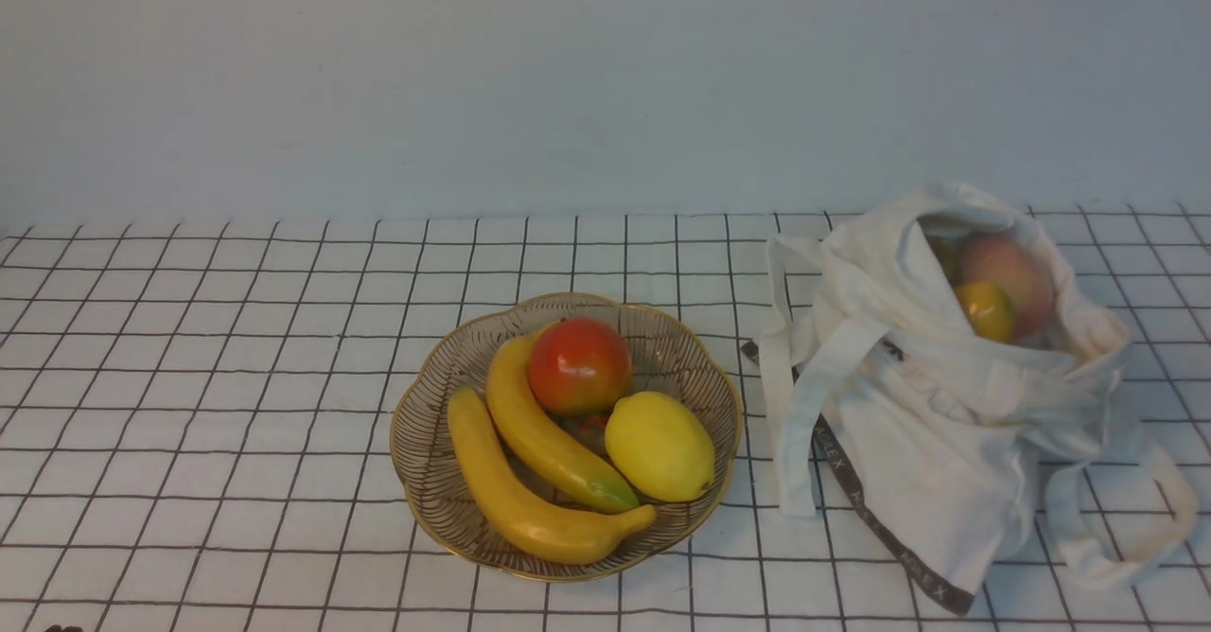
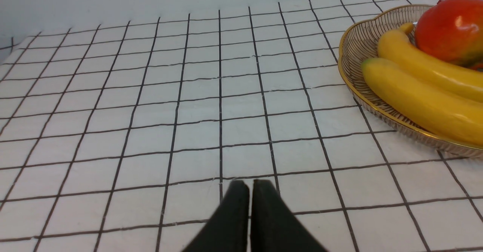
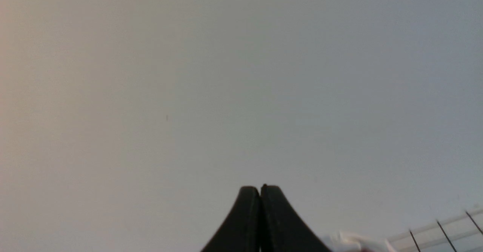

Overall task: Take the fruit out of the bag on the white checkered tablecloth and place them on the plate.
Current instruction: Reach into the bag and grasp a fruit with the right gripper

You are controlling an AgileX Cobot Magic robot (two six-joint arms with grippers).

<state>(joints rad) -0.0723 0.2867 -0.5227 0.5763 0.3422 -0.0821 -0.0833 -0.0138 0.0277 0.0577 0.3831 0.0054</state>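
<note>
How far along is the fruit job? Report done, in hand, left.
Done: bananas, a red fruit and a lemon sit on the plate. In hand: nothing; the left gripper and right gripper are both shut and empty. Left: a pinkish peach and a yellow-orange fruit lie in the open mouth of the bag.

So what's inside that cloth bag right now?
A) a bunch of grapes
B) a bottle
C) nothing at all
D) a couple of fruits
D: through the open mouth of the bag a pinkish-red peach and an orange-yellow mango show in the front view.
</note>
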